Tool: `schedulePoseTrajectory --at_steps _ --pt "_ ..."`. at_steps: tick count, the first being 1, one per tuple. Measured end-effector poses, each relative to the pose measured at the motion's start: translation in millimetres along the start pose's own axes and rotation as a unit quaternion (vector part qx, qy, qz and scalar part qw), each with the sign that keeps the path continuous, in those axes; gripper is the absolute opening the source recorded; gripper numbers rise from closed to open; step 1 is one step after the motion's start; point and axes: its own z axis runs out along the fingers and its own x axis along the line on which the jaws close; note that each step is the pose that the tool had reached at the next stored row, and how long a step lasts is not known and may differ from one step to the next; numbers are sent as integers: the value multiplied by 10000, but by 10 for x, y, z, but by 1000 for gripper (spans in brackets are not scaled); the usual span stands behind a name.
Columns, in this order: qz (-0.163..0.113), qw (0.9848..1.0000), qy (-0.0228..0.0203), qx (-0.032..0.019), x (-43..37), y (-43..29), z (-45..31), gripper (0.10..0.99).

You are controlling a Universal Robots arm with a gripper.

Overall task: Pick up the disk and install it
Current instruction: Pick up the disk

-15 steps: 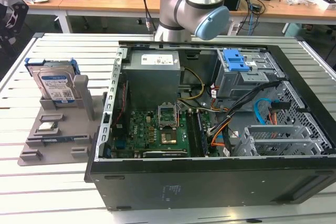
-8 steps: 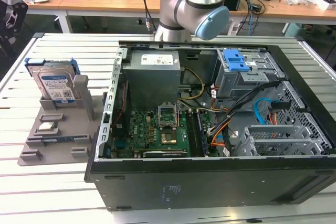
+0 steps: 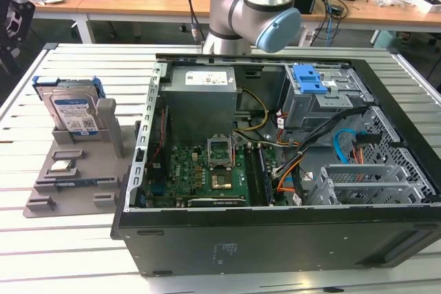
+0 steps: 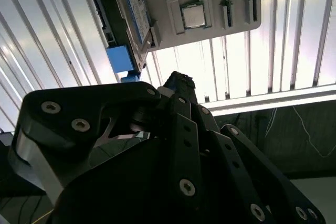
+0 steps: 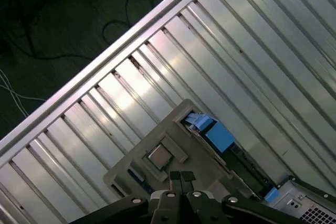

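The disk (image 3: 72,111), silver with a blue-and-white label and a blue carrier, stands upright in a slot of the grey holder (image 3: 48,191) on the slatted table, at the exterior view's left. In both wrist views I see it edge-on: the disk (image 4: 137,11) with its blue carrier end, and the disk (image 5: 219,136) at the holder's far side. My gripper (image 5: 181,177) hangs above the holder, apart from the disk, its black fingers together with nothing between them. The gripper (image 4: 178,80) points toward the holder's edge.
An open computer case (image 3: 275,239) lies to the right of the holder, with a grey drive cage and blue latch (image 3: 310,80) at its back right. A small square silver chip (image 3: 63,166) rests on the holder. The table edge (image 5: 105,66) and cabled floor lie beyond.
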Motion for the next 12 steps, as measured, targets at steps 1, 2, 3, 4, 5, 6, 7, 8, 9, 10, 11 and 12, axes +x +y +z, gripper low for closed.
schedulePoseTrajectory --at_steps 1,2,3,4,5,6,7,8,9,10,11,12 --pt "-37 10000 2 -1 0 0 0 106" --pt "-81 10000 4 -2 0 0 0 106" --pt "-116 9999 5 -3 0 0 0 106" --pt "-163 9999 7 -4 0 0 0 106" --pt "-204 9998 9 -5 0 0 0 106" --pt "-322 9995 14 -7 0 0 0 106" --pt "-387 9992 17 -9 0 0 0 106" --pt "-458 9989 20 -11 0 0 0 106" --pt "-525 9986 23 -12 0 0 0 106" --pt "-570 9984 26 -13 0 0 0 106" --pt "-637 9980 29 -15 0 0 0 106" --pt "-674 9977 30 -16 0 0 0 106"
